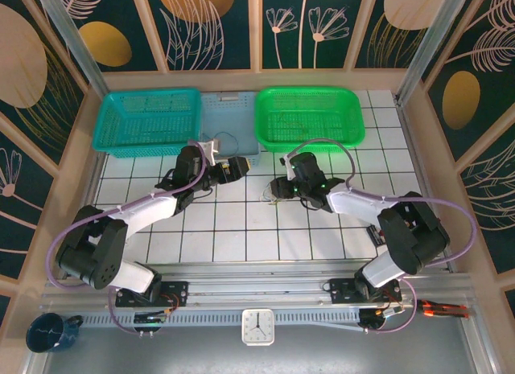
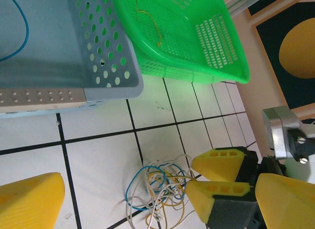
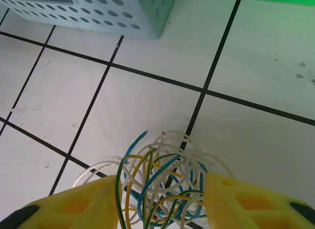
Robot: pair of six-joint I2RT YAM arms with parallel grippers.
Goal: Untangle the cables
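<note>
I see the cables [image 3: 162,182] lying as a loose tangle of blue, whitish, yellowish and green strands on the white tiled worktop [image 1: 241,237]. They sit about mid-scene, just on the near side of the pale blue basket [image 1: 229,108] and the green basket [image 1: 310,117]. The right gripper [image 3: 162,209] is low over them, its jaws part-way apart and straddling the tangle. Strands touch both yellow pads [image 3: 74,209], but I cannot tell whether they are pinched or merely bracketed. The left gripper [image 1: 244,168] hangs just left of the tangle and slightly farther back, jaws wide and holding nothing. In the left wrist view a single blue strand [image 2: 19,27] lies inside the pale blue basket and a yellowish strand [image 2: 150,22] inside the green one. A teal basket [image 1: 149,121] stands at the far left.
</note>
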